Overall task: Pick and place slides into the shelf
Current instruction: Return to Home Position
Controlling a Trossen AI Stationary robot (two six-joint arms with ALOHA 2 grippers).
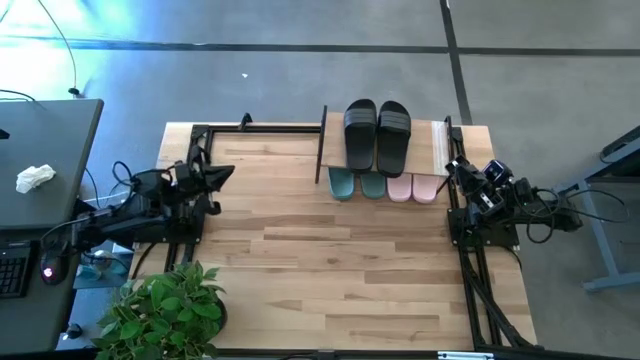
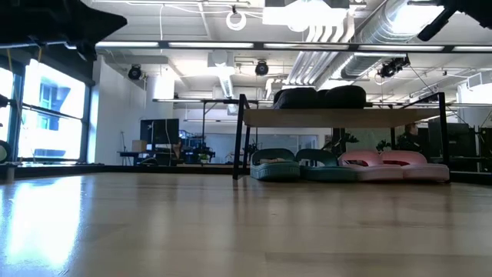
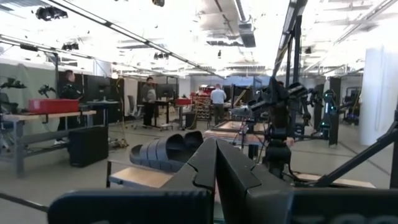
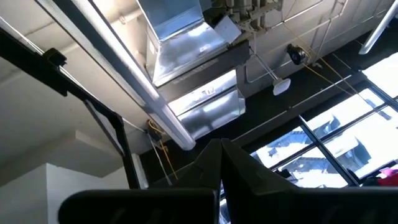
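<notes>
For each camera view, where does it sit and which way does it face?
High view: above the table, facing straight down; shows both arms, left hand and right hand.
Low view: at tabletop height, facing level toward the shelf; dark arm parts overhead.
Left wrist view: on left arm, facing black slides and right arm; own shut hand shows.
Right wrist view: on right arm, facing ceiling ducts; own shut hand shows.
Shared: high and low both show the shelf.
</notes>
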